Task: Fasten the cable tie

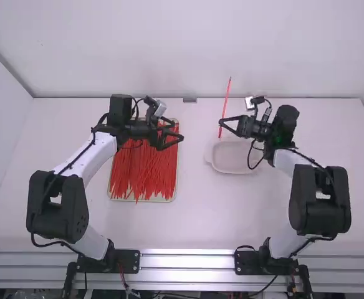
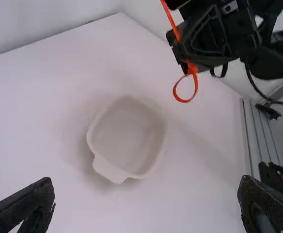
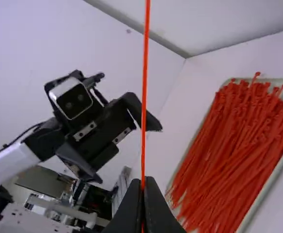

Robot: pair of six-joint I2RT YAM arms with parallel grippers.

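**Operator:** High view. Report tool states and the position of the task item.

**Unit:** My right tool (image 1: 222, 126) is pressed together on the red cable tie (image 1: 227, 96). I hold the tie clear of the desk (image 1: 232, 212), beside the far left corner of the white dish (image 1: 232, 171). The strap stands nearly upright above the tool. My left tool (image 1: 169, 138) hangs over the far end of the tray (image 1: 176, 177), which carries a pile of red ties (image 1: 143, 168).

**Operator:** Left wrist view.

**Unit:** My left fingers (image 2: 27, 206) are spread wide. The tie is closed into a small loop (image 2: 185, 91). The loop hangs under my right tool, above the desk and just beside the dish.

**Operator:** Right wrist view.

**Unit:** My right fingers (image 3: 132, 208) pinch the strap, which runs straight up from between them. My left tool sits beyond the strap with its jaws apart. The pile of red ties lies on its tray off to one side.
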